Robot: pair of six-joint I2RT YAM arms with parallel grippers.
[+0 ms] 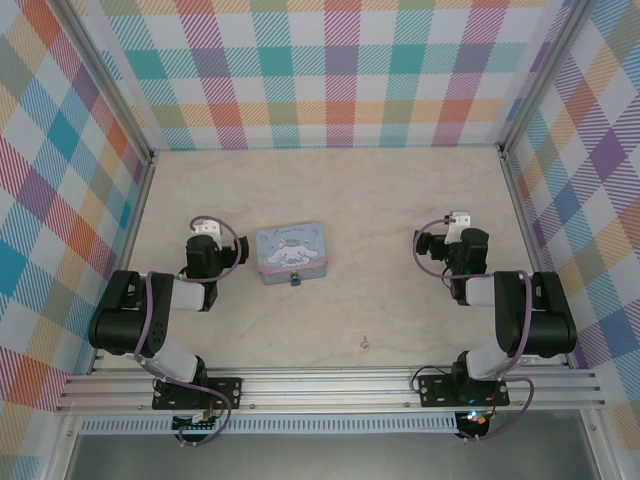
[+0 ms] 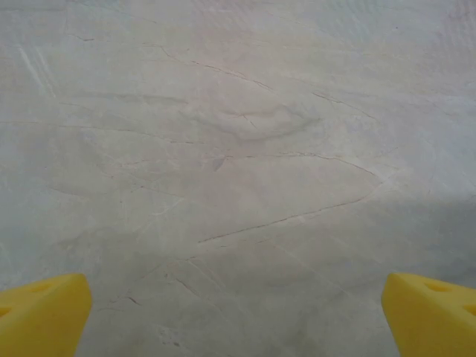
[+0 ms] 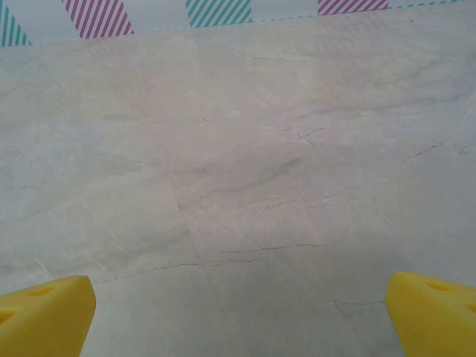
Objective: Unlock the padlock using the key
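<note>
Top external shows padlock (image 1: 295, 281) at tin (image 1: 290, 248), key (image 1: 365, 343) well apart.

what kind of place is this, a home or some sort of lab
Most likely a robot test cell, not a home: a left arm and right arm bolted to a metal rail at the table edge, plaid panels walling it in, and a tin, padlock and key laid out.

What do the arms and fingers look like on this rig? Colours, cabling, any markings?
Both are alike. The left arm and right arm have black joint housings, pale grey-white links and black base plates on an aluminium rail. A purple cable runs up each and loops at the wrist, by a small white block. The left fingers and right fingers are plain yellow wedges. No markings are legible.
</note>
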